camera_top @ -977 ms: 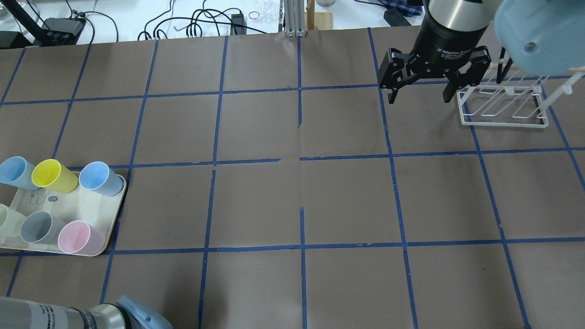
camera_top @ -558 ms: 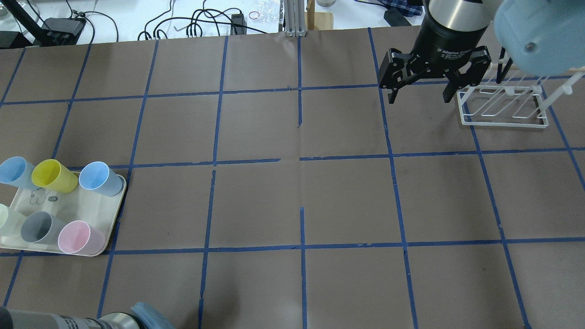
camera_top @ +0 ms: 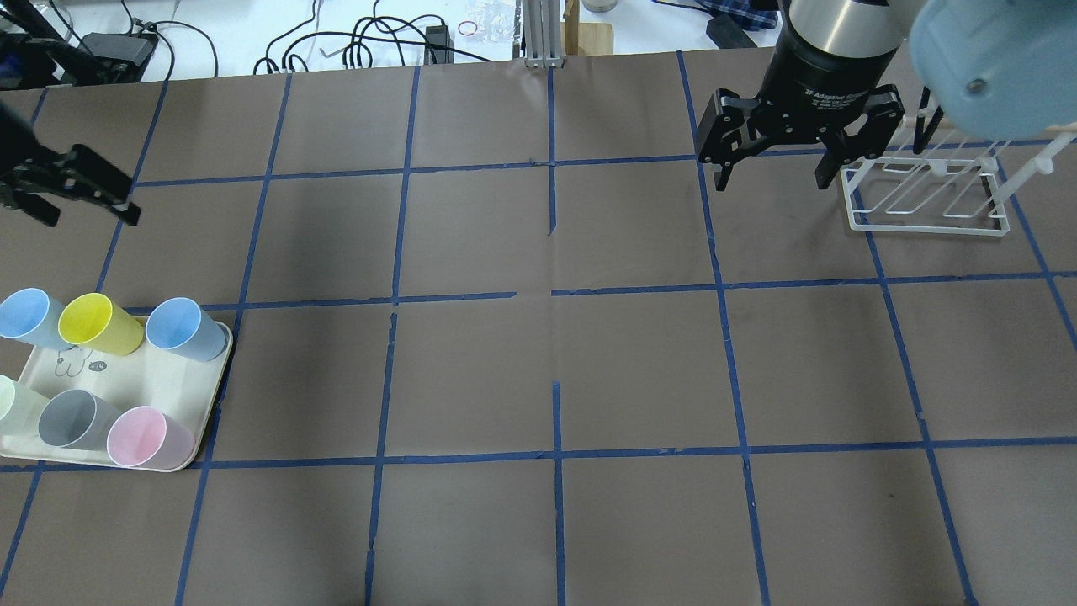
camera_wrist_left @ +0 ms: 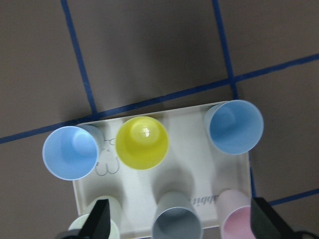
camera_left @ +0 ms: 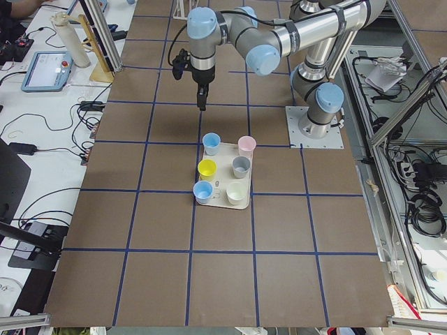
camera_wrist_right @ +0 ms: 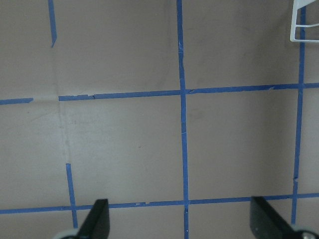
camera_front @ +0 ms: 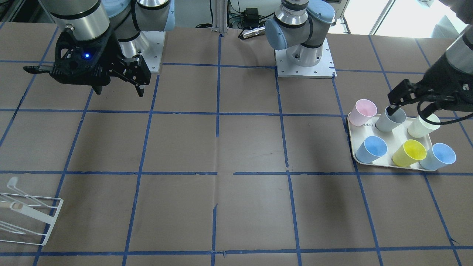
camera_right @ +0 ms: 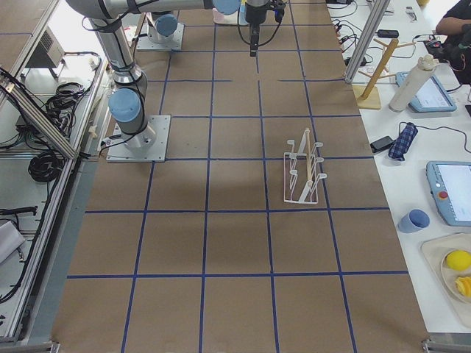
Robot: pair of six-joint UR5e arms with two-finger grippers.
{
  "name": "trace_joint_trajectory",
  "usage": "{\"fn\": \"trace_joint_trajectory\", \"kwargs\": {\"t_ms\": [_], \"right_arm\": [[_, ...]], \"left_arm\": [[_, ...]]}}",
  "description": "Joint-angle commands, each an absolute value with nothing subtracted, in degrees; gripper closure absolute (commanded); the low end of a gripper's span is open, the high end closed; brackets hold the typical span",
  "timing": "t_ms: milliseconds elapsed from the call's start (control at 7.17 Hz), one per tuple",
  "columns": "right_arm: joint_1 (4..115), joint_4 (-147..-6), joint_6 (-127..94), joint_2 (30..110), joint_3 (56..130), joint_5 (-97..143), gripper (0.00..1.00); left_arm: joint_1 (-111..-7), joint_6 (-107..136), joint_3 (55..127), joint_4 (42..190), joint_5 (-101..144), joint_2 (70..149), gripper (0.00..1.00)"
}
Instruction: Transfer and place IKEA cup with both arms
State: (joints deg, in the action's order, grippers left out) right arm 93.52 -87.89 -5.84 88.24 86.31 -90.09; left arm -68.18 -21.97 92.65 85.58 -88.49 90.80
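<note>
step: retreat | left gripper jaws spread, empty, above tray | back up to waiting pose, avoid grey cup | right gripper released

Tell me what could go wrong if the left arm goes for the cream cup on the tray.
The IKEA cup stands close beside the grey cup on the tray; the open left pincer might bump or grab the grey one. The tall cups could tip if clipped. The right pincer waits high above the table.
</note>
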Motion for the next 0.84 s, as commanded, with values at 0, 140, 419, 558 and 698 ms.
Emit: {"fn": "trace_joint_trajectory", "kwargs": {"t_ms": [0, 140, 419, 558, 698], "right_arm": [[93.52, -87.89, -5.8, 88.24, 86.31, -90.09, 0.0], [93.52, -87.89, -5.89, 88.24, 86.31, -90.09, 0.0], [93.52, -87.89, -5.89, 88.24, 86.31, -90.09, 0.0], [93.52, -87.89, -5.89, 88.24, 86.31, -90.09, 0.0], [93.52, -87.89, -5.89, 88.24, 86.31, -90.0, 0.0]], "left_arm": [[-82.03, 0.18, 92.46, 86.13, -88.33, 89.13, 0.0], [-86.79, 3.92, 92.55, 86.31, -88.5, 88.51, 0.0], [-89.9, 3.52, 92.46, 86.22, -90.16, 87.19, 0.0], [-89.56, 2.91, 92.11, 86.22, -90.61, 87.27, 0.0], [-88.78, 0.99, 90.54, 86.31, -89.92, 88.67, 0.0]]}}
